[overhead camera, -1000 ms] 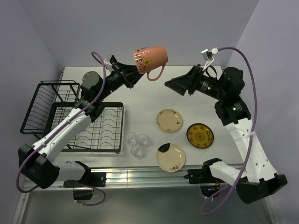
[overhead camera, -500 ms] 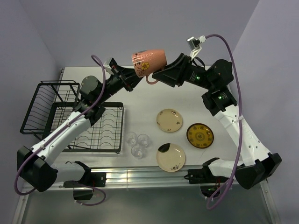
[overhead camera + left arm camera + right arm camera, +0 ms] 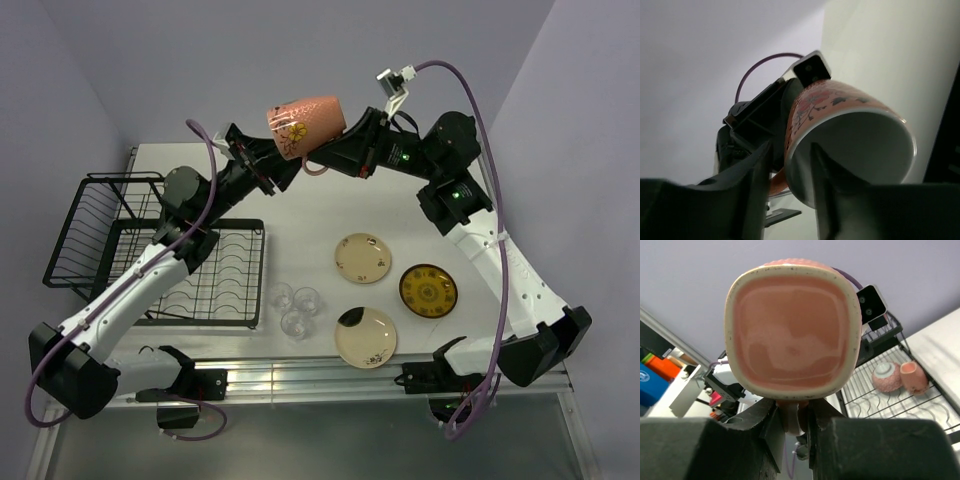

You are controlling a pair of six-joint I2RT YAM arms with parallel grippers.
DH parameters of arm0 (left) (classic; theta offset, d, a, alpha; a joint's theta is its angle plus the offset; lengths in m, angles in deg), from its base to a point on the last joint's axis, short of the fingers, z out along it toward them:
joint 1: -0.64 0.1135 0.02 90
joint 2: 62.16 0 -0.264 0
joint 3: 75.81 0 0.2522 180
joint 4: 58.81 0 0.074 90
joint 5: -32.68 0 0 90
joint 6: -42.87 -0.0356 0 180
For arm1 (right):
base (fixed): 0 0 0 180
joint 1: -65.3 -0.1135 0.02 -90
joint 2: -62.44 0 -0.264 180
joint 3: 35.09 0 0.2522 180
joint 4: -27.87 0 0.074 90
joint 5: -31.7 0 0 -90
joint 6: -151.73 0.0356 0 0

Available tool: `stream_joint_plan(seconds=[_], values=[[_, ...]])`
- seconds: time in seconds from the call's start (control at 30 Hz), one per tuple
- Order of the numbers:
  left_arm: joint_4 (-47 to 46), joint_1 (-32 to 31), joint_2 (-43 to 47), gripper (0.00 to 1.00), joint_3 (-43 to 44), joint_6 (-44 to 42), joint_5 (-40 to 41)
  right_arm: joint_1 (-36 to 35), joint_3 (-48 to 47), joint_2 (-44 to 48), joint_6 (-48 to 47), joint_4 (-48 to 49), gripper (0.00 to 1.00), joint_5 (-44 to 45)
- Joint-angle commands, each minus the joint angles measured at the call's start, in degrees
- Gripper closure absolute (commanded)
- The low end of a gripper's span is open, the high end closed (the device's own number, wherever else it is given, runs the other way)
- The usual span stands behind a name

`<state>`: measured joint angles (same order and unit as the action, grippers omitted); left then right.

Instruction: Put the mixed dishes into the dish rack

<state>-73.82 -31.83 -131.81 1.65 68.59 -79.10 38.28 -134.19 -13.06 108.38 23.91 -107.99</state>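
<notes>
Pink-glazed and aloft on its side between both hands: pink mug (image 3: 305,122), well above the far part of the counter (image 3: 330,205), mouth toward the left arm, squarish base toward the right. At the rim, left hand (image 3: 791,149): fingers (image 3: 757,192) parted, one outside the wall, one inside the mouth, a sliver of gap on each side. Just below the base, right hand (image 3: 790,412) clamped on the mug's handle (image 3: 790,421). Down on the counter's left side, black wire dish rack (image 3: 225,270), two small pinkish vessels (image 3: 885,377) on its grid in the right wrist view. Just beside the rack, three clear glasses (image 3: 294,310) in a cluster. Further right, two cream floral plates (image 3: 362,257), and near them a yellow-and-dark ornate plate (image 3: 428,289).
</notes>
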Motion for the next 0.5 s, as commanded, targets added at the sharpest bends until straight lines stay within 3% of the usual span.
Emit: stream_joint_plan(seconds=[0.0,0.03,0.1,0.2,0.33,0.47], values=[[-2.9,-1.1,3.3,0.57,-0.8,2.1,-2.8,-1.2,-2.5,0.7,1.7,1.0,1.00,2.0],[-1.9,-1.0,3.7,0.40,-0.9,1.4,-3.9,-1.2,-2.5,1.5,1.3,0.4,1.00,2.6],[0.0,-0.8,5.7,0.29,-1.7,-1.1,-4.2,-1.1,-2.1,2.5,0.5,-0.7,1.00,3.8],[11.0,-0.4,9.5,0.01,-2.3,-6.6,-4.1,0.2,-0.5,5.1,0.5,-1.3,1.00,4.7],[23.3,0.3,14.7,0.01,-1.0,-18.4,-2.7,2.7,1.1,7.3,0.5,-2.9,1.00,6.3],[50.5,0.7,20.2,0.01,5.6,-32.7,5.1,2.5,-2.1,5.4,-5.9,-14.0,1.00,7.6]])
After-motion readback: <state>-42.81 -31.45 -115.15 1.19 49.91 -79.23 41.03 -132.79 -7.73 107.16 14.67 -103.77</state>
